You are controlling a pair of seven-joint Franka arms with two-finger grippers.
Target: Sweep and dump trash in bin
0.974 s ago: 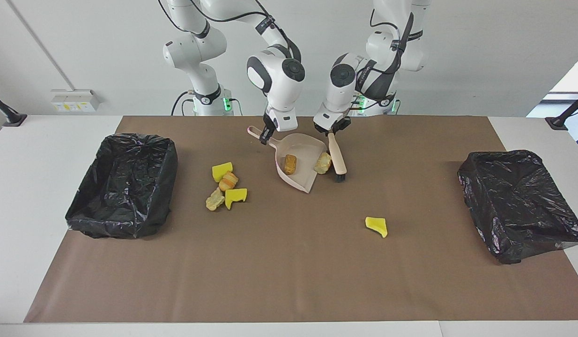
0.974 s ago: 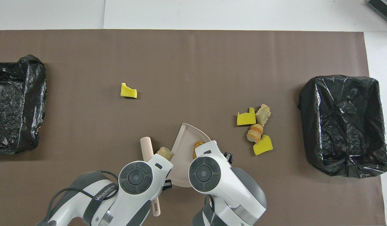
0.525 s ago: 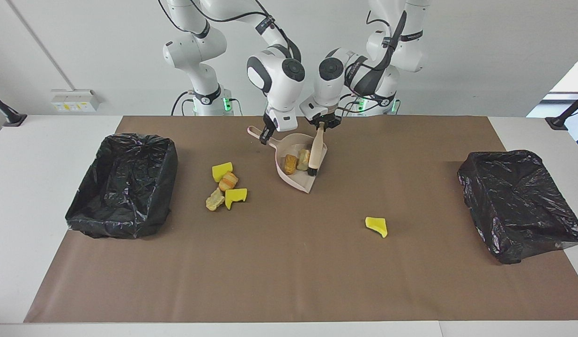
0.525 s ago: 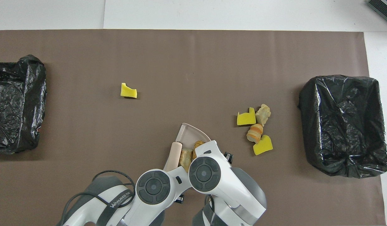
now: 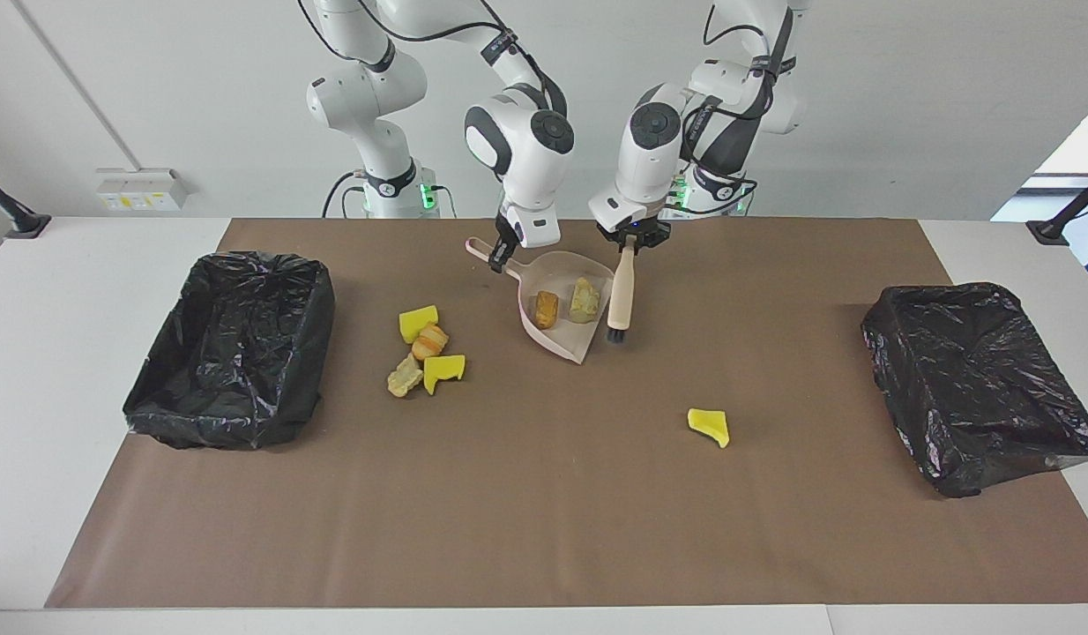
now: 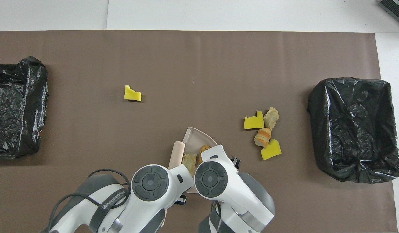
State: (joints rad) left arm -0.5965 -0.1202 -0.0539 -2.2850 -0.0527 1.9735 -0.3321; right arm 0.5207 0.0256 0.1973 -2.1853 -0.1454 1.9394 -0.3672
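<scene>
The beige dustpan (image 5: 572,339) lies on the brown mat close to the robots, and my right gripper (image 5: 506,254) is shut on its handle. Inside it lie two pieces of trash: an orange-brown chunk (image 5: 545,309) and a pale lump (image 5: 584,300). My left gripper (image 5: 631,240) is shut on the handle of the beige brush (image 5: 621,295), whose black bristles hang just beside the pan's rim. More trash (image 5: 425,348) sits clustered toward the right arm's end. A lone yellow wedge (image 5: 709,426) lies farther out. In the overhead view the wrists hide both grippers.
Two bins lined with black bags stand on the mat, one (image 5: 231,348) at the right arm's end and one (image 5: 976,384) at the left arm's end. The overhead view shows the dustpan (image 6: 196,139), the brush (image 6: 176,154) and the trash cluster (image 6: 264,132).
The left gripper swept the brush across, pushing the pale lump into the dustpan, then drew the brush back out beside the pan's rim. The right gripper and dustpan stayed put.
</scene>
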